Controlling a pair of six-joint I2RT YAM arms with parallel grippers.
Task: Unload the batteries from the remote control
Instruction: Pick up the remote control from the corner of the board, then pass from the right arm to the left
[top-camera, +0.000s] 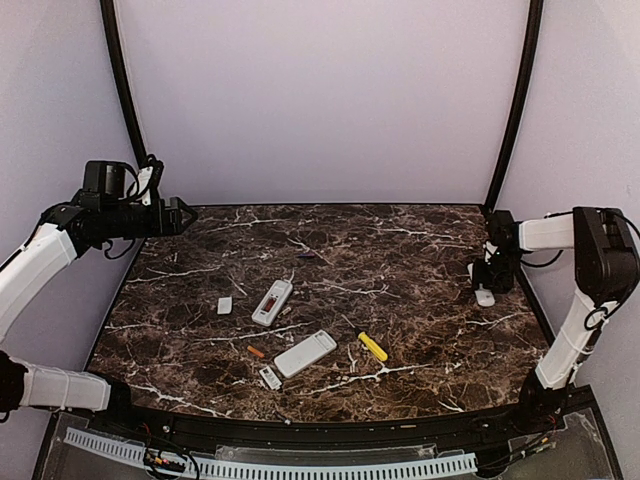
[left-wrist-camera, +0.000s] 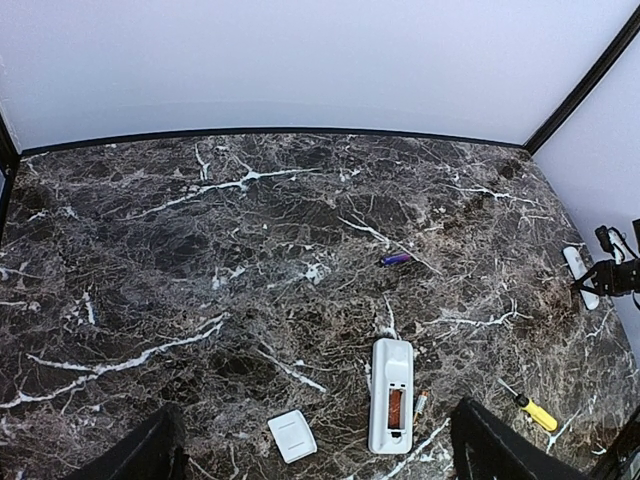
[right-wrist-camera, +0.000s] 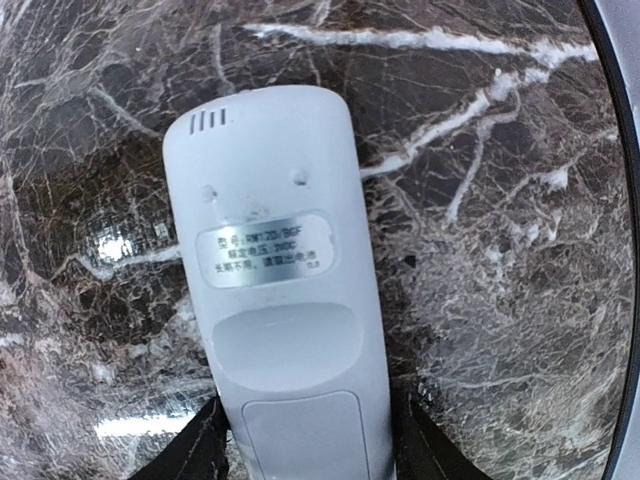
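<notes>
A white remote control (right-wrist-camera: 275, 300) lies back up near the table's right edge, its battery cover in place. My right gripper (right-wrist-camera: 305, 445) is shut on its lower end, one finger against each side. Its batteries are hidden. A second remote (left-wrist-camera: 390, 395) lies mid-table with its compartment open and an orange battery (left-wrist-camera: 394, 408) inside. One loose battery (left-wrist-camera: 421, 403) rests beside it, and another orange battery (top-camera: 256, 351) lies further forward. My left gripper (top-camera: 185, 215) hangs open, high over the table's far left corner, holding nothing.
A third white remote (top-camera: 305, 354) and a yellow-handled screwdriver (top-camera: 372, 346) lie toward the front. Small white covers (top-camera: 224, 305) (top-camera: 270, 377) sit left of the remotes. A purple battery-like piece (left-wrist-camera: 396, 259) lies further back. The right wall stands close to the right gripper.
</notes>
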